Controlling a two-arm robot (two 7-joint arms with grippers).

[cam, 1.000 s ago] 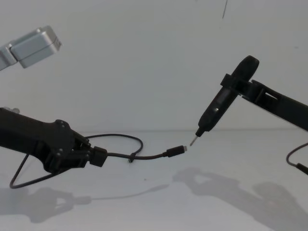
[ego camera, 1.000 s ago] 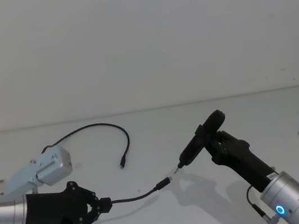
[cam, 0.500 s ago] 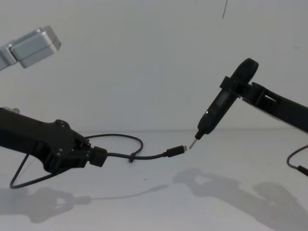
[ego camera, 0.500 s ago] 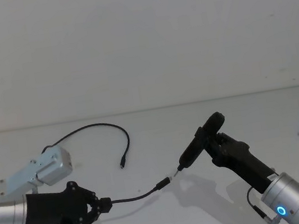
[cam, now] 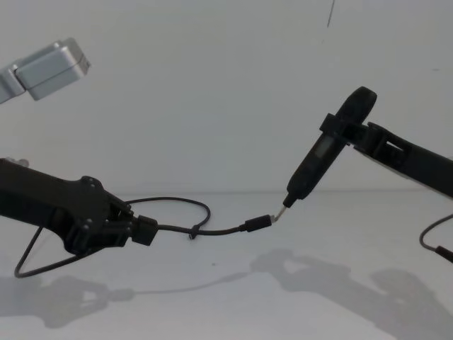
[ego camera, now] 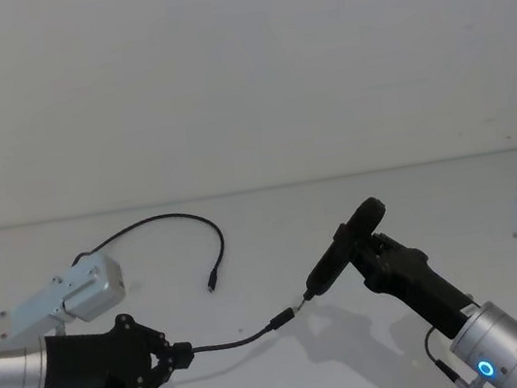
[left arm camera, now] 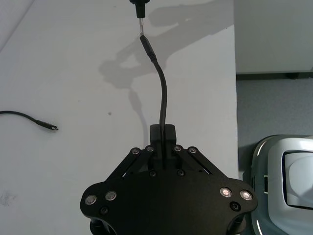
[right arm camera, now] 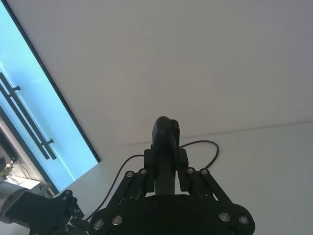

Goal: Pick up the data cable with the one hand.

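While the left gripper (ego camera: 174, 355) is sitting low at the left of the white table (ego camera: 273, 221), its fingers are pinching narrow on the data cable (ego camera: 225, 343), gripping the cord a little back from one plug. From the left wrist view the cord is running straight out between the fingers (left arm camera: 161, 139) and curving toward its metal-tipped plug (left arm camera: 145, 45). That plug (cam: 260, 223) is hanging in the air above the table, nearly touching the thin tip of the black pen-shaped tool (cam: 322, 156). The right gripper (right arm camera: 166, 169) is clamping tight around that tool, angled down from the right. Behind the left gripper, the remaining cord is looping back over the table, its other plug (ego camera: 212, 283) lying flat, well apart from both grippers.
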